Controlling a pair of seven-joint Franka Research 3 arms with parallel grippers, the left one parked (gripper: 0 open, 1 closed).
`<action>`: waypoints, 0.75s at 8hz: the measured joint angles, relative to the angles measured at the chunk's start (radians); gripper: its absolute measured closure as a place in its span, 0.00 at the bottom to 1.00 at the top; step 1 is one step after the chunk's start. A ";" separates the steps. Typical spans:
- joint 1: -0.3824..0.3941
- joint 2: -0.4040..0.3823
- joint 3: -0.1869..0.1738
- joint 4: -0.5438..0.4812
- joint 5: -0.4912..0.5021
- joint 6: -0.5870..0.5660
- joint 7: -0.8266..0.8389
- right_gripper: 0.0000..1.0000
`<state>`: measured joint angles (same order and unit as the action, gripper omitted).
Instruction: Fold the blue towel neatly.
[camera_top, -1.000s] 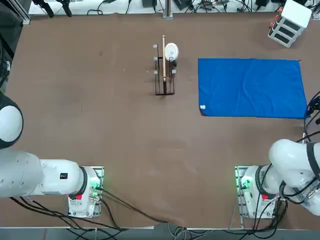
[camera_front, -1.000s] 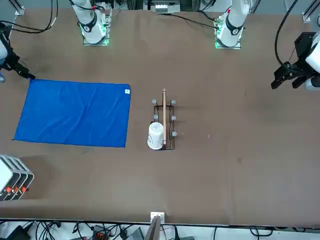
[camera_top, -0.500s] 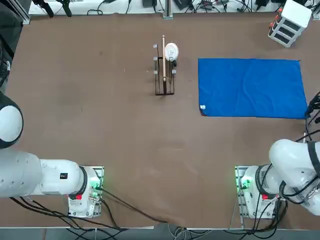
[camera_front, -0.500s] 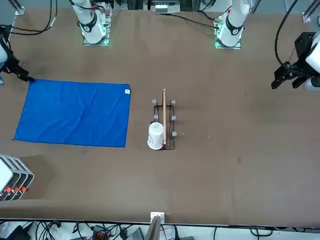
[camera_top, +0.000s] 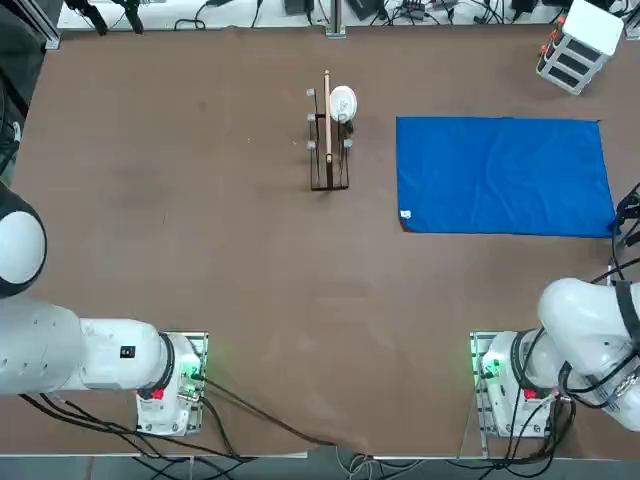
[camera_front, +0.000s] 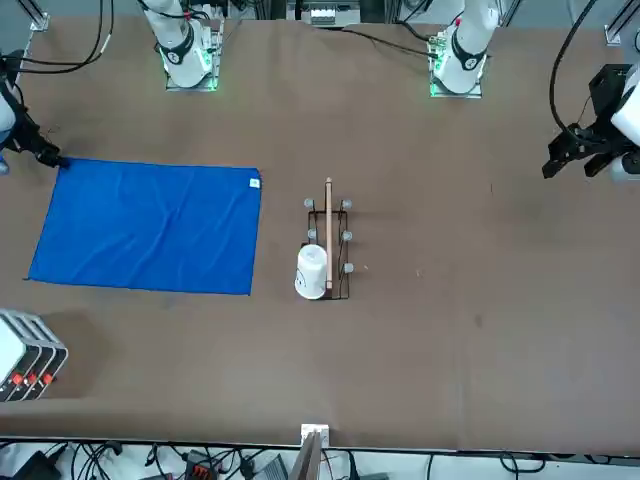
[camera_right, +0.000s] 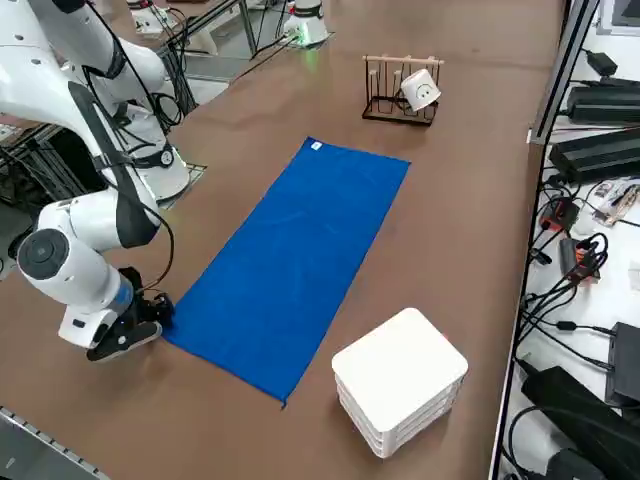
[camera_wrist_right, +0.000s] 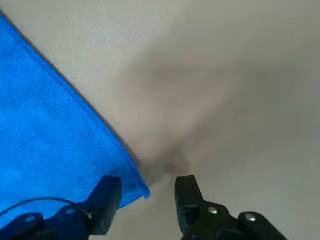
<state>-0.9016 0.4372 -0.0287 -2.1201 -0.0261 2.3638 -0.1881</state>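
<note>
Blue towel (camera_top: 503, 176): flat, fully spread, unfolded; beside the mug rack (camera_top: 328, 140). Right gripper (camera_wrist_right: 145, 195): at the towel's near corner farthest from the rack, fingers apart, straddling the corner, nothing held. Progress: no fold made; corner grasp and all folding remain.

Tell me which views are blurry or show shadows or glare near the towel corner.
Right wrist view: soft focus, the hand open astride the blue towel corner, a dim shadow on the table just beyond it. Top, front and right side views: even light, no glare, only faint shadows.
</note>
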 joint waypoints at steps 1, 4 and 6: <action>0.000 0.001 0.003 0.000 0.002 0.000 0.002 0.34; 0.001 0.004 0.013 0.000 0.017 -0.001 0.004 0.41; 0.001 0.004 0.016 0.001 0.018 -0.001 0.005 0.52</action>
<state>-0.9003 0.4412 -0.0132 -2.1194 -0.0085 2.3627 -0.1834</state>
